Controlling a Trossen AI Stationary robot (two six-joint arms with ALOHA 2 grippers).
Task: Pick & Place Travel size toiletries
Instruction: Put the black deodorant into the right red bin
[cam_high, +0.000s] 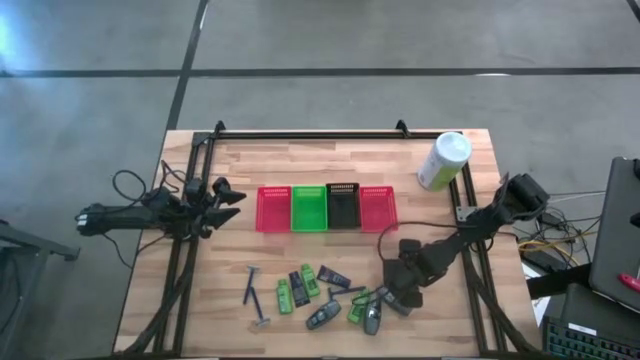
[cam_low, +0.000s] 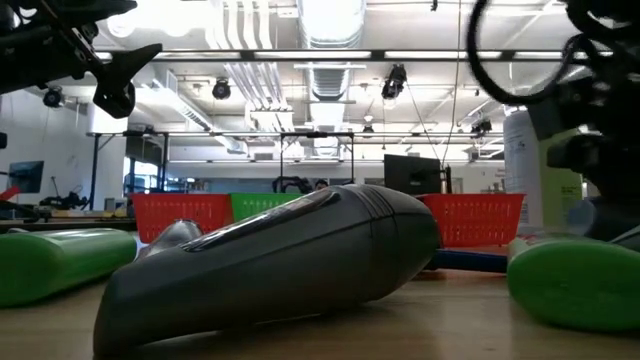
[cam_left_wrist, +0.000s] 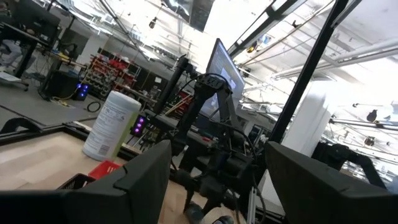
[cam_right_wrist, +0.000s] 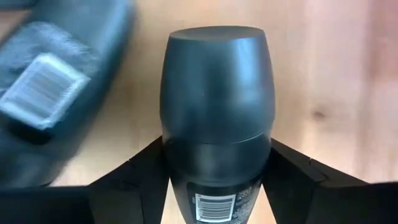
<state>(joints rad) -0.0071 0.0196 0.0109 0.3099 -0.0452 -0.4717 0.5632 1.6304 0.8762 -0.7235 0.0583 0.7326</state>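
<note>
- My left gripper (cam_high: 228, 193) waits open at the surface's (cam_high: 440, 330) left edge.
- Toiletries lie scattered near the front; razors (cam_high: 252, 285) leftmost.
- My right gripper (cam_high: 392, 300) straddles a dark mini bottle (cam_right_wrist: 217, 112); fingers (cam_right_wrist: 134, 174) flank its body, squeeze unconfirmed.
- Likely light, rigid, slick: grip mid-body below the cap.

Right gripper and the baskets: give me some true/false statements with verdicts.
1. The right gripper is down at the toiletry pile, a dark mini bottle between its fingers. True.
2. The left gripper is reaching into the green basket. False: it waits near the table's left edge, open, clear of the baskets.
3. The white-and-green canister stands at the far right corner. True.
4. The four baskets are all red. False: red, green, black, red.
5. Two razors lie left of the pile. True.
</note>
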